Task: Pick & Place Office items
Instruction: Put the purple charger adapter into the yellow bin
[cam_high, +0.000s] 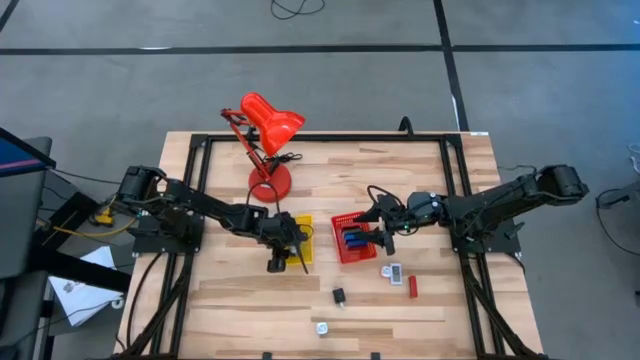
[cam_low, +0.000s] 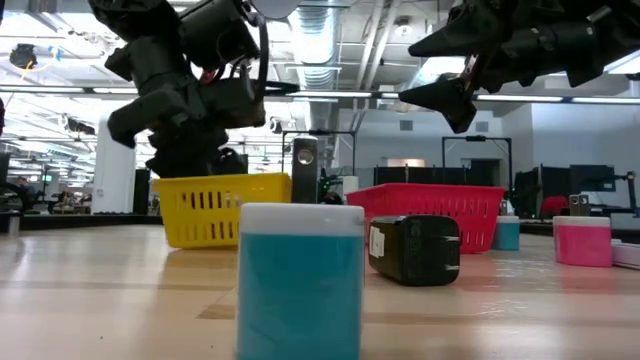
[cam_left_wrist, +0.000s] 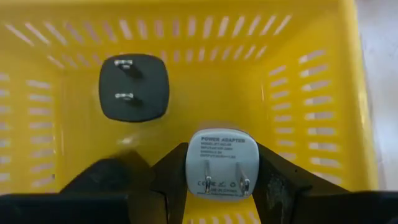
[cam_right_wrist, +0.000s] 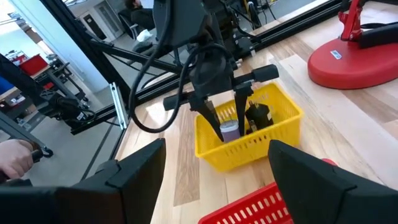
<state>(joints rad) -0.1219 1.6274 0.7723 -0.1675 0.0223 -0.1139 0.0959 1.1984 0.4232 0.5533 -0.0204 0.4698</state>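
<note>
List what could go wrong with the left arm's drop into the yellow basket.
The left tool grips a white charger only by its sides, so it could slip early. A black charger already lies in the yellow basket; the white one might land on it or tumble.

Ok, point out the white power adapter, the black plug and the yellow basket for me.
white power adapter (cam_left_wrist: 222, 163), left wrist view, its pronged face.
black plug (cam_left_wrist: 134, 87), left wrist view, its face between the prongs.
yellow basket (cam_left_wrist: 311, 87), left wrist view, slotted side wall.

Grey floor (cam_high: 520, 90) with dark seams is surrounding the wooden desk (cam_high: 250, 300); ceiling lights (cam_low: 330, 40) are glowing over a big open office.
</note>
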